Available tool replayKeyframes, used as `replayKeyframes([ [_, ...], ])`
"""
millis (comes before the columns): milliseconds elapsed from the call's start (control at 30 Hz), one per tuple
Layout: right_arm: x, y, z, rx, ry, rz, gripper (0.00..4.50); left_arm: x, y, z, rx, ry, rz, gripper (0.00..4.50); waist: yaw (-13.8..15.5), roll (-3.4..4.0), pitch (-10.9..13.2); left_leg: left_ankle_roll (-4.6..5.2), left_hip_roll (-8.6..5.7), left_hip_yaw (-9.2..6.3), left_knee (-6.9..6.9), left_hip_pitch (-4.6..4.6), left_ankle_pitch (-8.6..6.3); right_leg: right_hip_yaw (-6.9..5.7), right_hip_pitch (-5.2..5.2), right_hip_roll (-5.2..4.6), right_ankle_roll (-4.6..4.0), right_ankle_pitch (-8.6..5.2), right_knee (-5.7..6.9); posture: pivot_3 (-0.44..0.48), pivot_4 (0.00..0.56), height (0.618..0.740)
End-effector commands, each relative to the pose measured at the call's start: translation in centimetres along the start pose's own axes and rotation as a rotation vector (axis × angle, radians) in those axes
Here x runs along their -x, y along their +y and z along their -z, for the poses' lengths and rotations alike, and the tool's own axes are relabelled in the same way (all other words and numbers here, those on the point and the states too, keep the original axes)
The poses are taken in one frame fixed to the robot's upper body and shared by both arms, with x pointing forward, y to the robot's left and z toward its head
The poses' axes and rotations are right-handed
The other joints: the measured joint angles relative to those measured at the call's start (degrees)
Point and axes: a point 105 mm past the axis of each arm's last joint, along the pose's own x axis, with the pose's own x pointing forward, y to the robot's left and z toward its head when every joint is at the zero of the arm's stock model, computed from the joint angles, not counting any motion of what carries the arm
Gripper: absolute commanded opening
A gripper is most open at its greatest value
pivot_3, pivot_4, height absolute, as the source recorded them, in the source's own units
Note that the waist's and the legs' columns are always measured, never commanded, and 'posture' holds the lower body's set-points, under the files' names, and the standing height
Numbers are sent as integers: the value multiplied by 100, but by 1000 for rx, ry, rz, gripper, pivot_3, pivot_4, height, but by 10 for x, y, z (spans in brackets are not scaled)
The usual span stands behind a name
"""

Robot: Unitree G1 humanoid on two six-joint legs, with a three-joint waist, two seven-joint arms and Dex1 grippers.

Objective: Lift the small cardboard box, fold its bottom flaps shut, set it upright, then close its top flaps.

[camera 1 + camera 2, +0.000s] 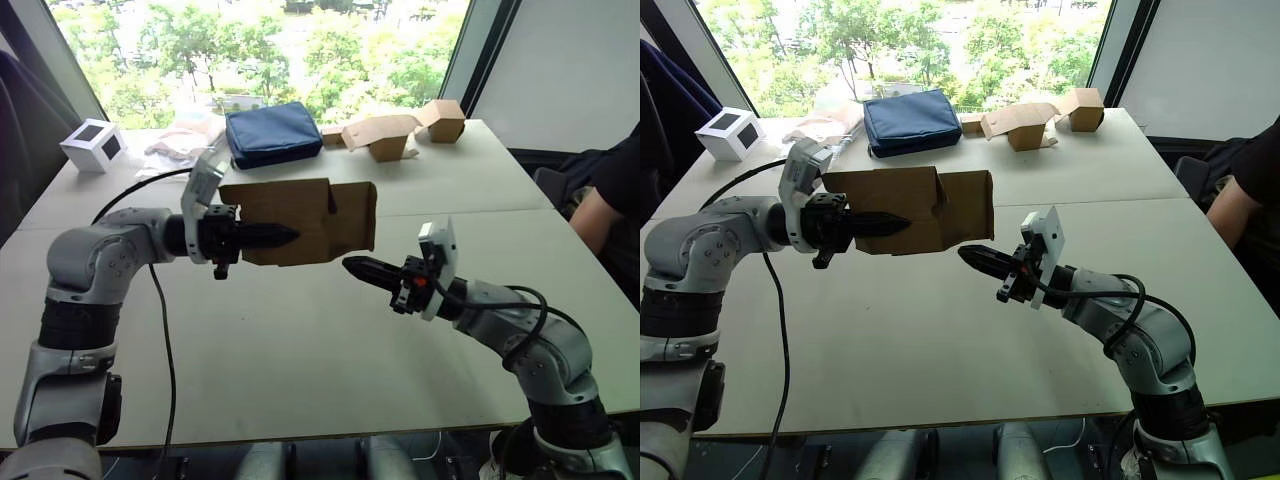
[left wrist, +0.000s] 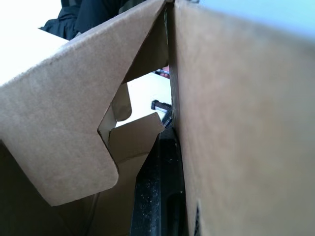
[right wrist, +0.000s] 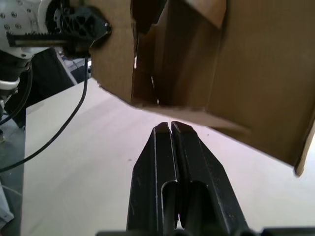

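Box point(image 1: 300, 222) held aloft over tabletop point(image 1: 300, 350), left gripper point(image 1: 268, 237) clamped on wall; light, thin, crushable. Right gripper point(image 1: 362, 267) fingers pressed together, empty, near lower right edge; push flaps near creases.

The brown cardboard box point(image 1: 300, 222) hangs on its side above the tabletop point(image 1: 300, 350), clamped in the left hand point(image 1: 285, 236). Its flaps point(image 2: 74, 142) stand partly folded.

The small cardboard box point(image 1: 300, 220) is leaving the tips of the left gripper point(image 1: 262, 236) in view, so where its fingers are meeting the cardboard can be told. The box's far face is staying out of sight. At the desk's point(image 1: 300, 350) right edge, a person's sleeve point(image 1: 610, 200) is being cut off by the frame.
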Motion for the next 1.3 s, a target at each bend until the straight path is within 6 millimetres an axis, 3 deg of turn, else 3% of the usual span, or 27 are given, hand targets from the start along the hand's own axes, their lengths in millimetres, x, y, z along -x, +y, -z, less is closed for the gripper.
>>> replayKeyframes([
  [33,-5,3,-17,13,-81,-24,38,0,-6,-7,-37,2,27,0,-3,0,0,0,-2,0,0,0,0,0,0,-2,0,0,0,0,150,740],
  [700,-25,17,-21,-27,-106,-137,38,-4,-6,-8,-48,0,45,0,-19,0,0,0,-2,0,0,0,0,0,-3,0,0,0,2,0,150,740],
  [767,-21,15,-25,-30,-114,-136,38,-3,-6,-8,-49,1,42,0,-21,1,0,0,-2,0,0,0,0,1,-3,0,0,0,2,0,150,740],
  [933,13,9,-60,-143,-222,-154,38,2,-6,-9,-52,-8,26,0,3,1,1,0,-2,0,0,0,0,0,0,-5,0,0,1,0,150,740],
  [1033,43,-21,-76,-171,-298,-28,38,4,-7,-12,-36,-36,31,0,-3,1,1,1,-3,-2,0,0,-1,-1,4,-7,0,0,-2,0,150,740],
  [1100,51,-44,-81,-163,-333,74,38,4,-6,-11,-38,-36,31,0,-7,1,1,2,-2,-2,0,0,-1,-1,4,-6,0,0,-2,0,150,740],
  [1300,32,-71,-62,-141,-275,127,38,0,-6,-14,-49,-43,45,0,-55,4,2,2,1,3,-3,1,-1,2,-4,2,0,0,1,0,150,740],
])
